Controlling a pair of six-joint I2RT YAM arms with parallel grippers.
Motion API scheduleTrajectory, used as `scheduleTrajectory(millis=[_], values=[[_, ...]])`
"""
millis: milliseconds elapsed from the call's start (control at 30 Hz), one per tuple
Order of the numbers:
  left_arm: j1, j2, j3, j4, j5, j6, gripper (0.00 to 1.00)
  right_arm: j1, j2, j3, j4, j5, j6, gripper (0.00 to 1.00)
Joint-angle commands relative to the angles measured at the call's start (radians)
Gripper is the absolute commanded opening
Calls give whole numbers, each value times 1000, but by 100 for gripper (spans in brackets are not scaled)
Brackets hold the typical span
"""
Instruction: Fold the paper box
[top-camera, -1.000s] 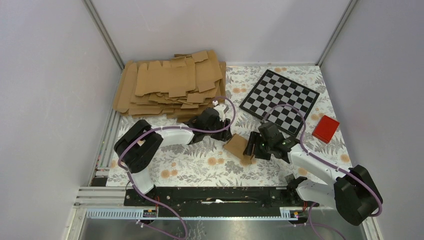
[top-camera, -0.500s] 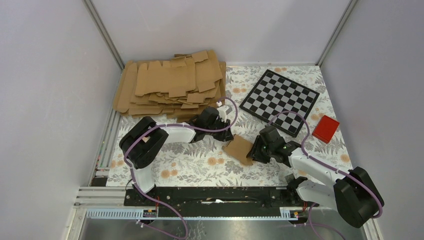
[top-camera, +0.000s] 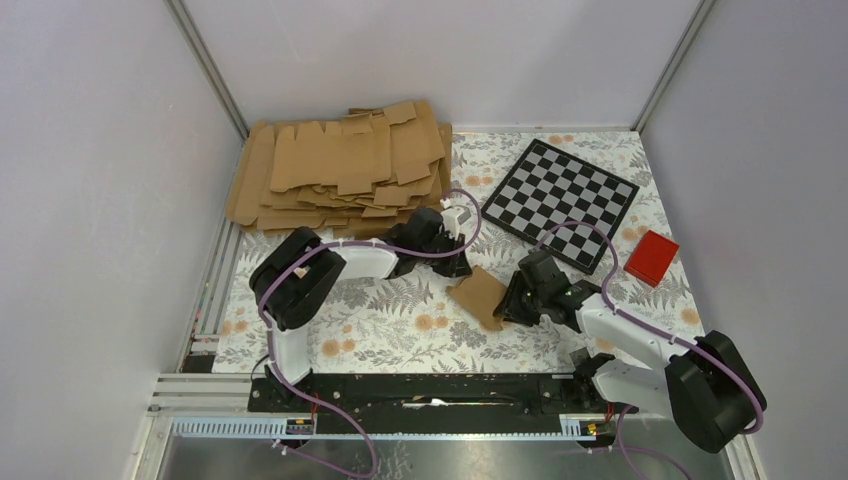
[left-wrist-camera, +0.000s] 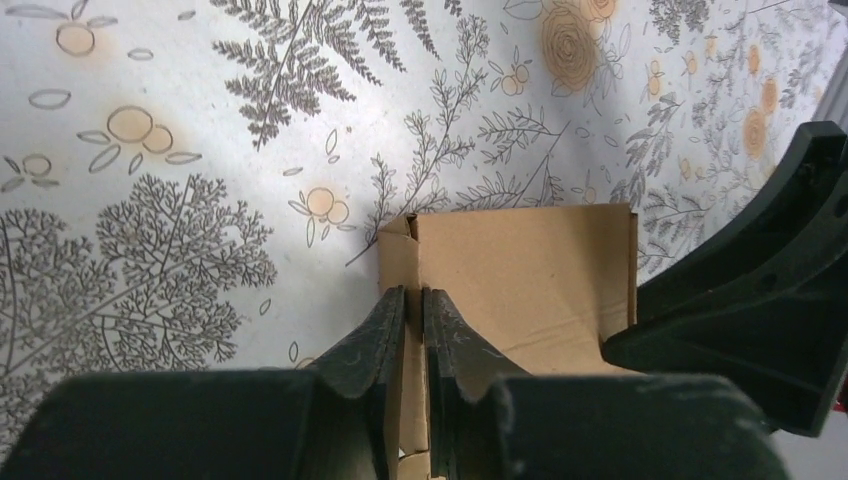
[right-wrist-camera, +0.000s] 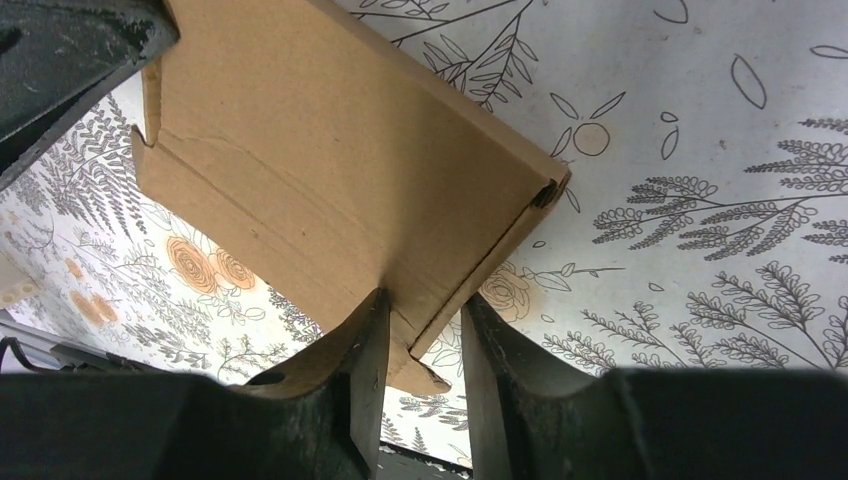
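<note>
- Top view: paper box (top-camera: 479, 295) on or just above the floral table (top-camera: 340, 335), directly between the arms. Left gripper (top-camera: 455, 267) at its far-left edge, right gripper (top-camera: 512, 304) at its right edge, on opposite sides and equally near. Pile of flat blanks (top-camera: 340, 170), chessboard (top-camera: 560, 195) and red block (top-camera: 651, 257) well apart.
- Left wrist view: fingers (left-wrist-camera: 385, 335) pinched together on a thin upright flap of the box. Broad panel spreading away to the right, toward the other gripper.
- Right wrist view: fingers (right-wrist-camera: 362, 350) clamped on the folded side wall at the near corner. Panel running away up-left.
- Partly folded, nothing visible inside. Next fold probably dependent on these opposed grips.
</note>
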Motion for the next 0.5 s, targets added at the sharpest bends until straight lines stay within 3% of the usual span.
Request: scheduleTrajectory(millis=[0, 300, 467], values=[[-79, 38, 62, -80, -20, 53, 10, -1, 34, 35, 81, -6, -43, 35], [-143, 64, 123, -192, -178, 125, 17, -2, 51, 50, 80, 2, -64, 34], [-142, -53, 14, -82, -287, 113, 20, -1, 26, 43, 80, 22, -78, 33]])
